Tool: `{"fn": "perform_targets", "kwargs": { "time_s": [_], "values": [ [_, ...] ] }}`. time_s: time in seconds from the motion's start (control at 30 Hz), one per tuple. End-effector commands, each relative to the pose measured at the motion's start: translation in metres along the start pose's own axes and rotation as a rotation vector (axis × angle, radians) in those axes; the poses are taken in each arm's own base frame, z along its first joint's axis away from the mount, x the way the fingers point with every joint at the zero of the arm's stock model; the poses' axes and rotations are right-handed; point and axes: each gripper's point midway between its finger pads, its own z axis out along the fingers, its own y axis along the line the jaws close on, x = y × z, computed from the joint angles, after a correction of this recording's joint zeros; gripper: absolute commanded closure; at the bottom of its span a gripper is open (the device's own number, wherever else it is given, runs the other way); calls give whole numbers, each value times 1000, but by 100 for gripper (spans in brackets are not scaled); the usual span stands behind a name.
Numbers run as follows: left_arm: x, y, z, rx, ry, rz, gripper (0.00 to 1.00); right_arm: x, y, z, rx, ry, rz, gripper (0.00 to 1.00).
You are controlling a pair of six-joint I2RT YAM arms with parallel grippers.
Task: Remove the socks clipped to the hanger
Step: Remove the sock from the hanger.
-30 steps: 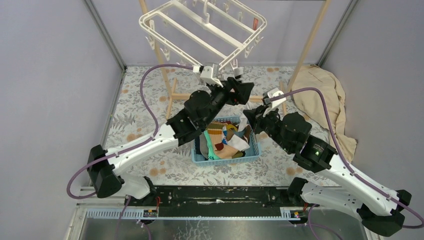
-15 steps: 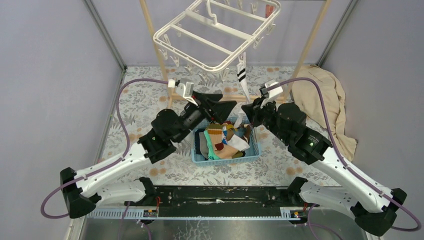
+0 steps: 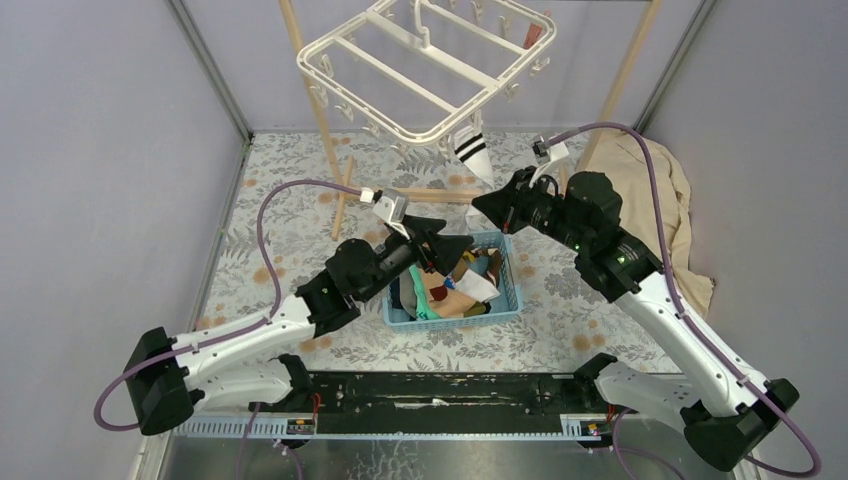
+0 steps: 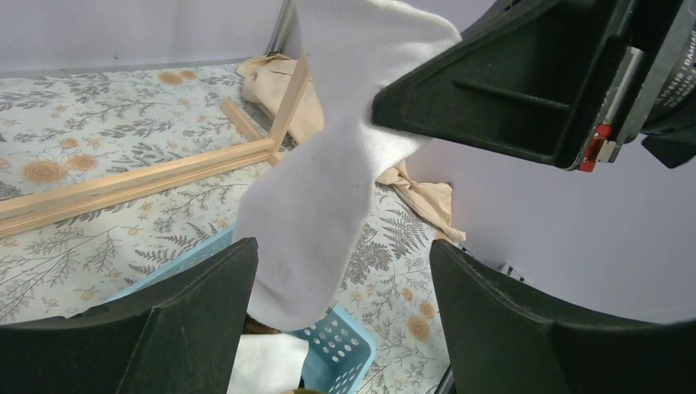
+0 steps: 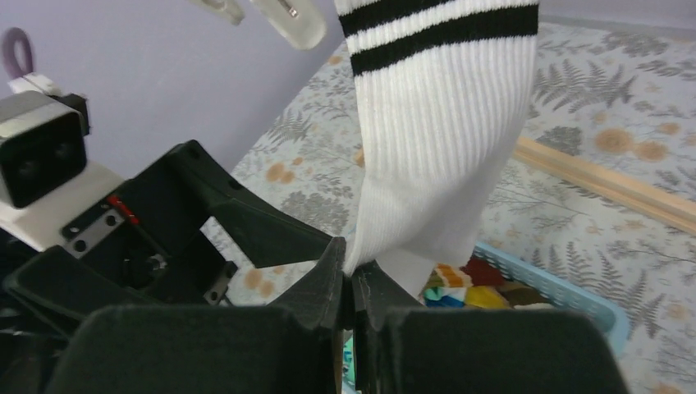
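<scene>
- So, where is the sock (image 3: pixel 468 150)?
- Up at 12 o'clock, hanging from the near edge of the white hanger (image 3: pixel 312 62). It is white with black stripes. The right gripper (image 5: pixel 348 277) is pinched tight on its heel
- And the left gripper (image 3: pixel 450 236)?
- Wide open, holding nothing, just over the blue basket (image 3: pixel 513 290) in the middle, where other socks (image 3: pixel 450 290) lie
- Will it be hard to pull?
- I think not. It looks soft, light and floppy. Grab it high, near the stripes, so it slips free and does not stretch
- What is around?
- A flowery table cover (image 3: pixel 275 160), wooden poles (image 3: pixel 328 150), a beige cloth (image 3: pixel 650 190) at 3 o'clock, grey walls (image 3: pixel 100 150) close by
</scene>
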Motion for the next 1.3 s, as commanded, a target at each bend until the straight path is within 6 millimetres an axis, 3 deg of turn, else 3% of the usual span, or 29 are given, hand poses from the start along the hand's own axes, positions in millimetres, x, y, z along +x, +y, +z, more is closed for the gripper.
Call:
{"fn": "perform_targets", "kwargs": {
  "time_s": [0.0, 0.23, 0.43, 0.5, 0.6, 0.63, 0.77, 0.87, 0.97, 1.27],
  "values": [
    [-16, -16, 6, 81, -98, 6, 15, -31, 37, -5, -190, -56, 79, 100],
    [-4, -8, 20, 59, -100, 13, 13, -23, 48, -6, -262, -21, 139, 100],
    [7, 14, 26, -33, -101, 45, 22, -22, 56, -18, -289, -6, 144, 100],
    [7, 16, 25, -36, -110, 57, 38, -20, 56, -21, -286, 2, 141, 100],
    [6, 16, 29, -43, -105, 82, 83, -13, 49, -21, -253, 21, 137, 100],
    [4, 17, 30, -54, -102, 95, 89, -11, 45, -21, -234, 25, 135, 100],
    [1, 22, 39, -100, -68, 138, 96, -2, 27, -17, -146, 43, 119, 94],
    [-1, 25, 41, -124, -67, 159, 97, 2, 14, -16, -73, 55, 101, 69],
    [-5, 28, 40, -145, -75, 171, 97, -3, 2, -20, 4, 47, 68, 51],
    [-6, 39, 46, -205, -68, 229, 97, -69, -16, -44, 211, -92, -56, 44]
  ]
}}
